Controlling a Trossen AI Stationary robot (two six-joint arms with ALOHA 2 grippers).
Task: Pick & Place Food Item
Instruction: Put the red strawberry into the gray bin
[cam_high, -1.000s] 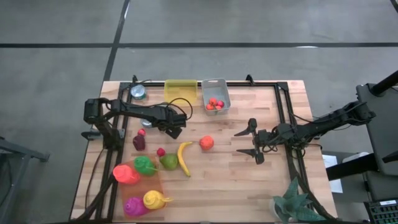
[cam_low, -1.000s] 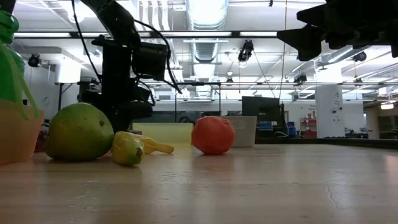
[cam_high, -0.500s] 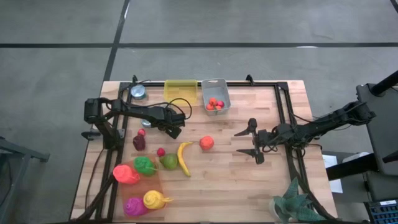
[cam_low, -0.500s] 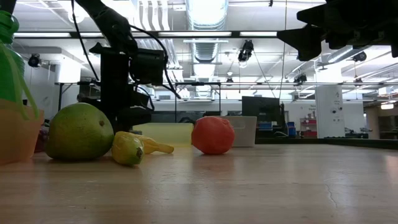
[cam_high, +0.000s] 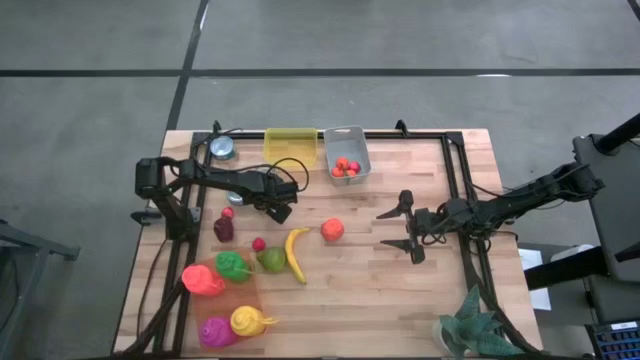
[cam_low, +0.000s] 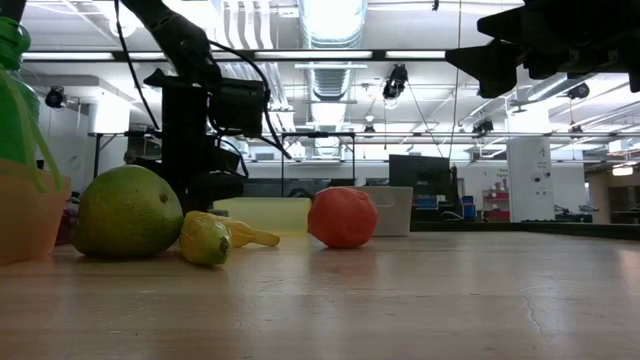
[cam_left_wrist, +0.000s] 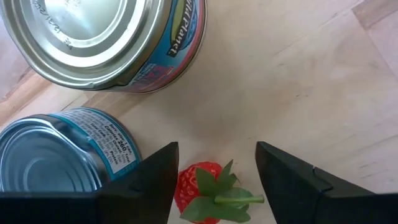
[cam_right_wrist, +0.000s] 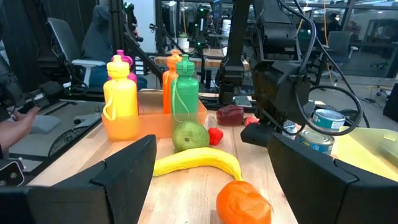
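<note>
A red strawberry (cam_left_wrist: 202, 186) with green leaves lies on the wooden table between the two fingers of my left gripper (cam_left_wrist: 216, 180). That gripper is open and points steeply down over the table's far-left part (cam_high: 279, 207). Two tins (cam_left_wrist: 106, 37) (cam_left_wrist: 59, 165) stand just beyond the strawberry. The high view shows this strawberry beside the gripper. My right gripper (cam_high: 404, 226) waits at the table's right middle, held level, wide open and with nothing between its fingers. My left gripper stands astride the strawberry from above, one finger (cam_left_wrist: 155, 180) close against its red side (cam_left_wrist: 181, 186). Whether that finger touches the fruit, I cannot tell. The strawberry lies on the table.
A banana (cam_high: 296, 255), a green pear (cam_high: 271, 260), an orange-red fruit (cam_high: 332, 230), a dark red item (cam_high: 223, 228) and one small red fruit (cam_high: 228, 212) (cam_high: 259, 243) lie mid-table. A yellow bin (cam_high: 291, 143) and a grey bin (cam_high: 347, 158) stand far. Bottles (cam_high: 225, 300) stand near left.
</note>
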